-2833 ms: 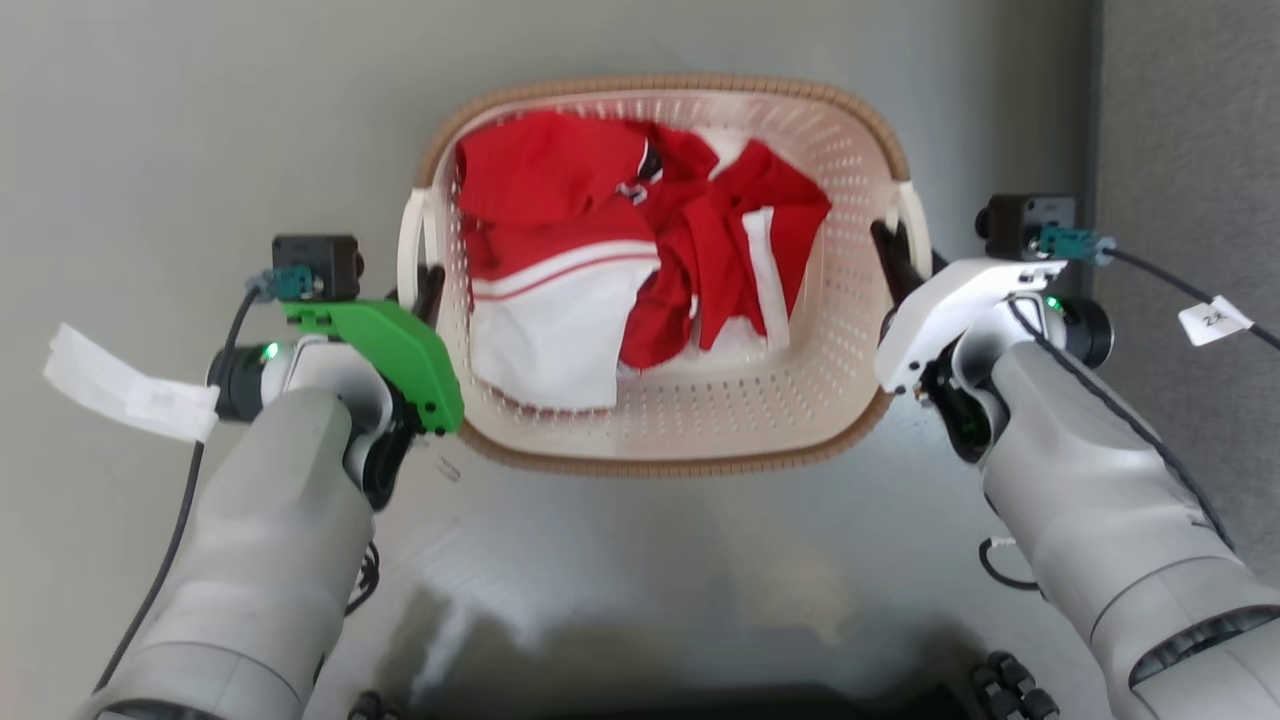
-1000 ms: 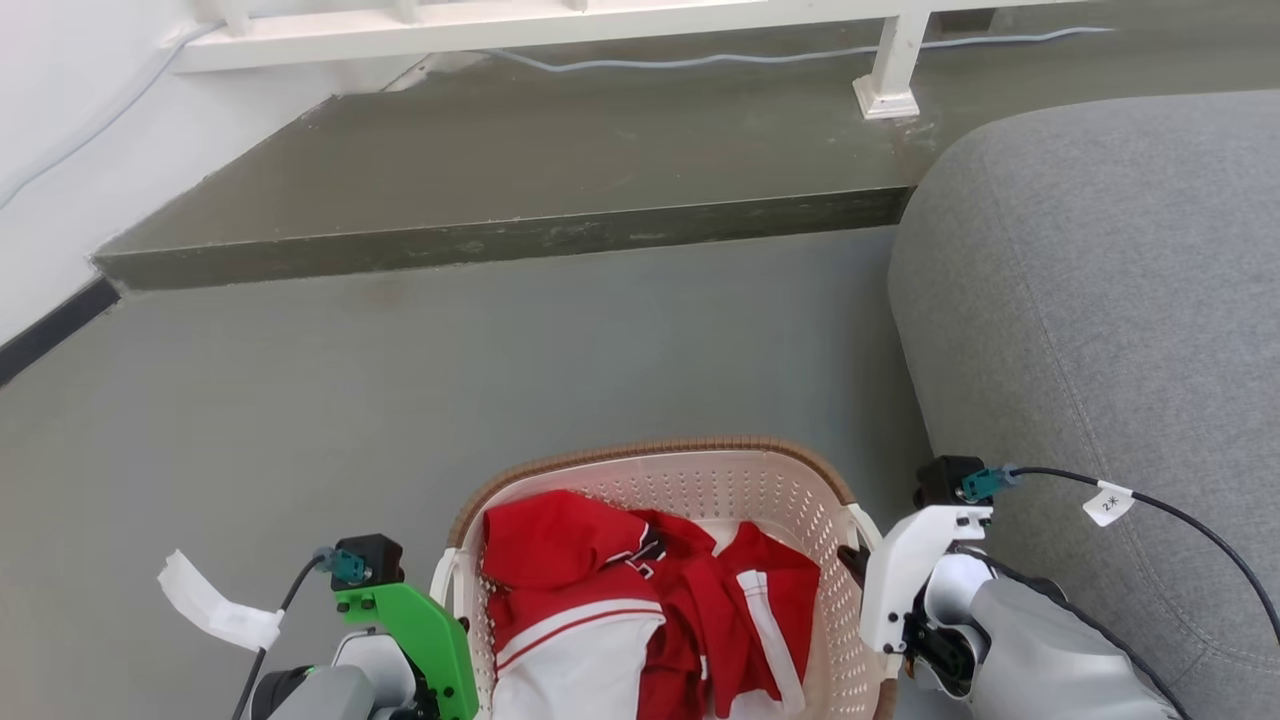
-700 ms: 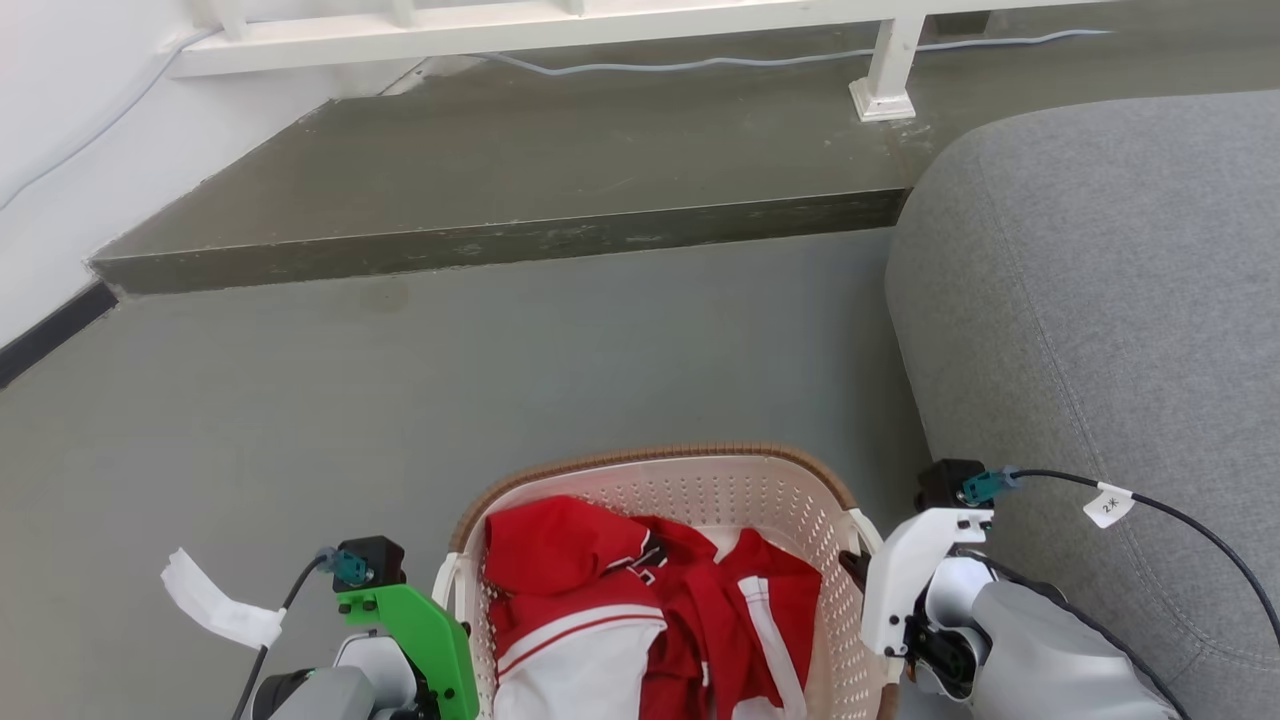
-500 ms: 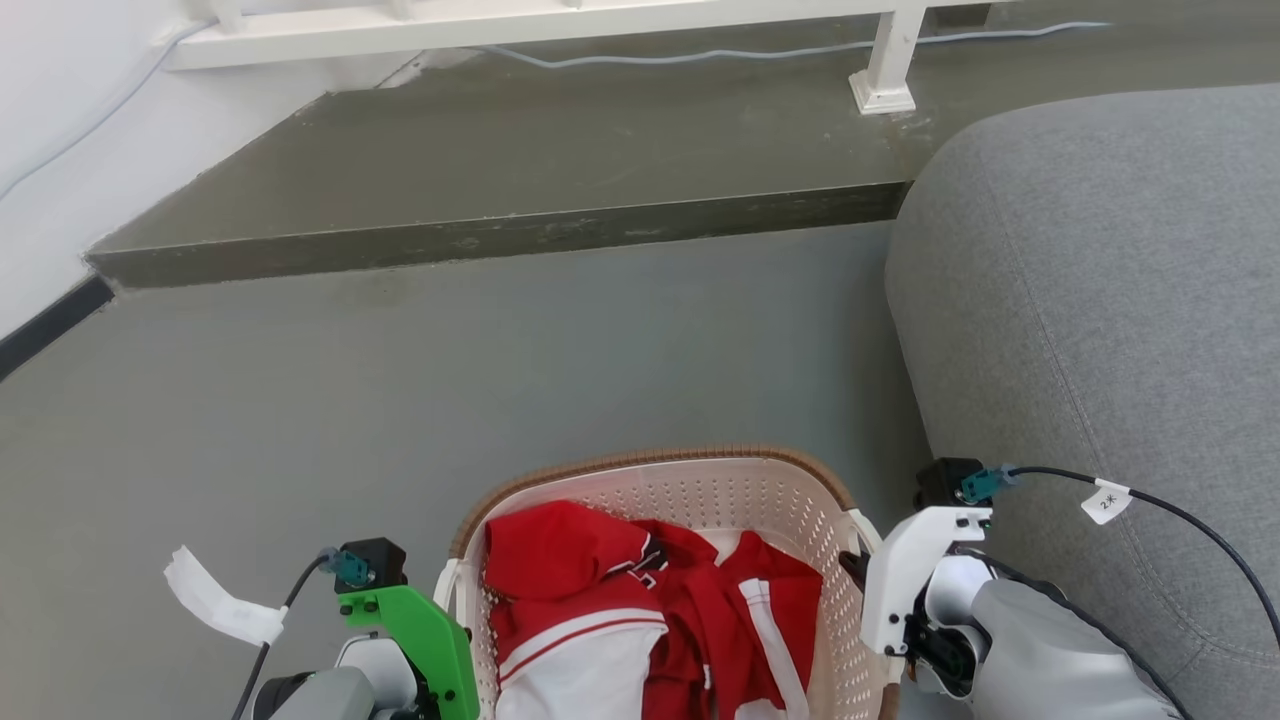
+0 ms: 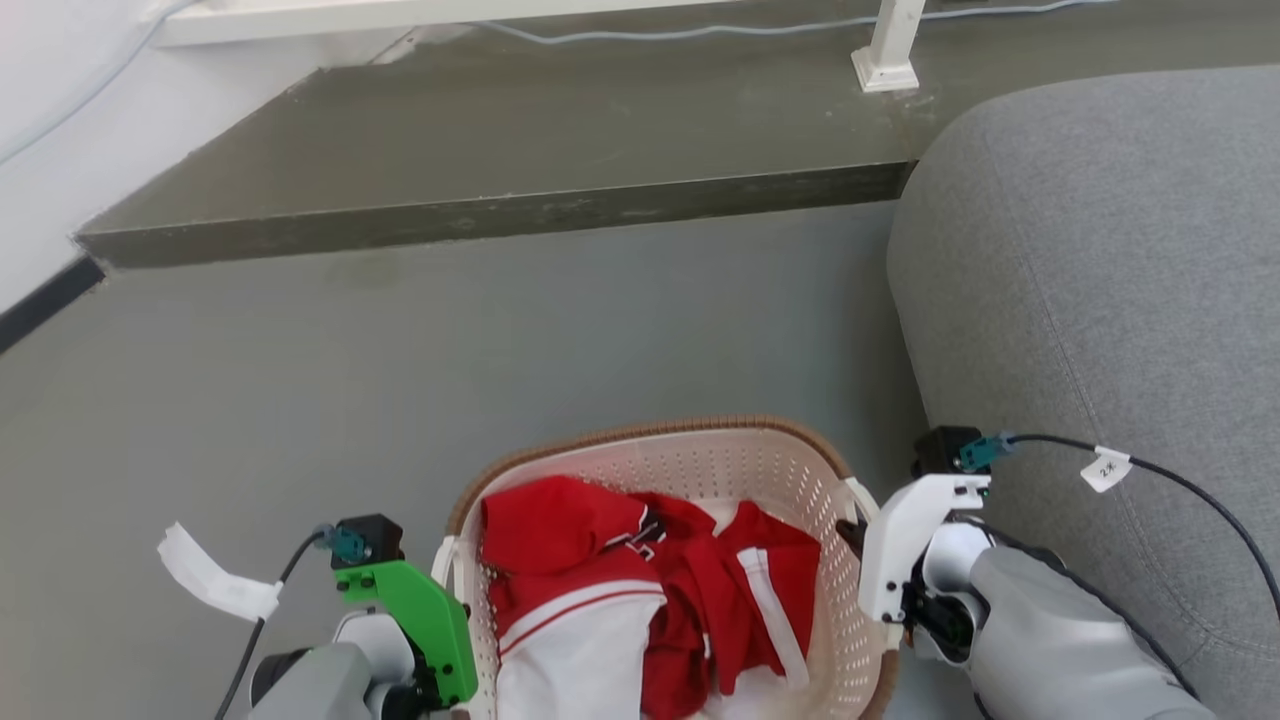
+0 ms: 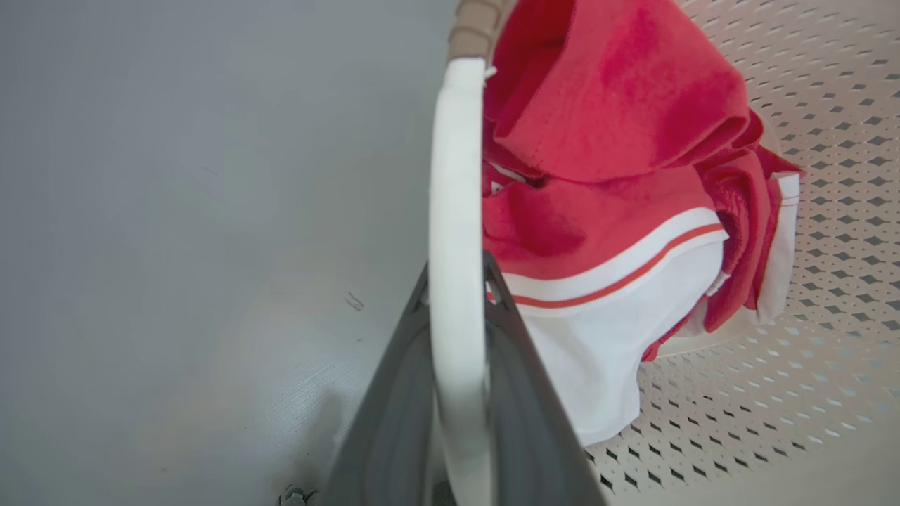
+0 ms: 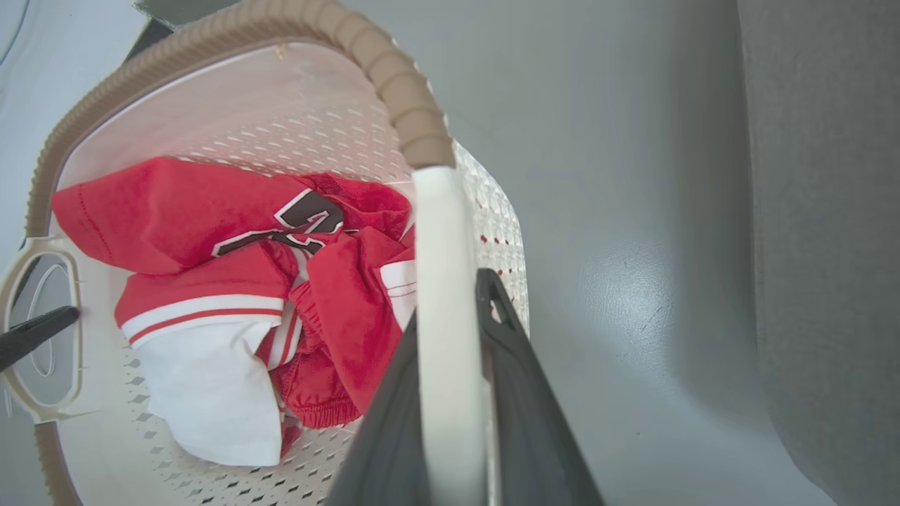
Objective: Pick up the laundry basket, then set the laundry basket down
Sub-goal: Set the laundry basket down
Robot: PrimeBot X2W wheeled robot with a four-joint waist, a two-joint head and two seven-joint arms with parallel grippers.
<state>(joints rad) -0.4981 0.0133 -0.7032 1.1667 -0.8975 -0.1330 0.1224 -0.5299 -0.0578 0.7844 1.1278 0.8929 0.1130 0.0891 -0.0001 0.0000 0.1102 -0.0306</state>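
laundry basket (image 5: 700, 480) cream, perforated, brown rim | clothes (image 5: 575, 535) red-white | sofa (image 5: 1100, 250) grey

I see the basket (image 5: 650, 432) at bottom centre, with red and white clothes (image 5: 600, 560) inside. My left gripper (image 5: 455, 640) sits at the left handle (image 5: 441, 560) and my right gripper (image 5: 852, 535) at the right handle (image 5: 862, 497); each grips its handle between the fingers. A grey sofa (image 5: 1100, 250) stands just right of the basket. Beyond, grey floor (image 5: 400, 350) runs to a raised step (image 5: 500, 150).
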